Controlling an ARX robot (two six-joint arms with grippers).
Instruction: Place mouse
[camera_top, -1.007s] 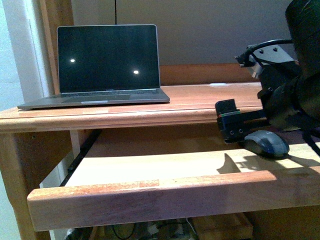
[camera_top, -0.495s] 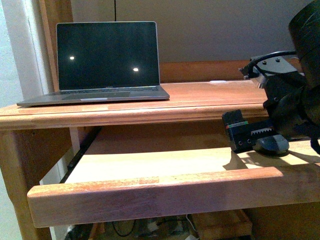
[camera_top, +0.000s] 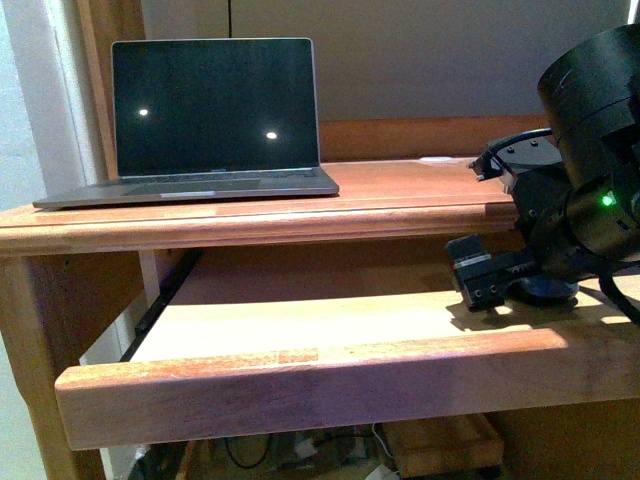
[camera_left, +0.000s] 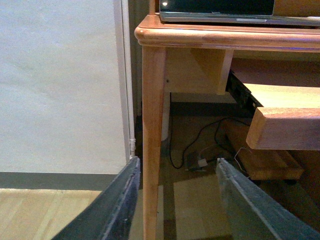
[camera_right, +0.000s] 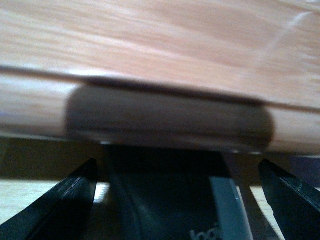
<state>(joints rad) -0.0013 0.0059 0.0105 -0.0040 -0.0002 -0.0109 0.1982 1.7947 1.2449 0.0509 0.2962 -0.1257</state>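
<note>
Dark grey mouse seen on the pull-out shelf, straddled by the right gripper with jaws parted, left gripper likewise spread, near the desk leg

Dim, with sun patches on the shelf; right wrist view blurred.

In the front view the mouse, at four o'clock on the table, is mostly hidden behind the right hand (only a dark sliver shows). The right wrist view's edge cuts off its body and printed logo, and the wooden edge beyond is blurred.
</note>
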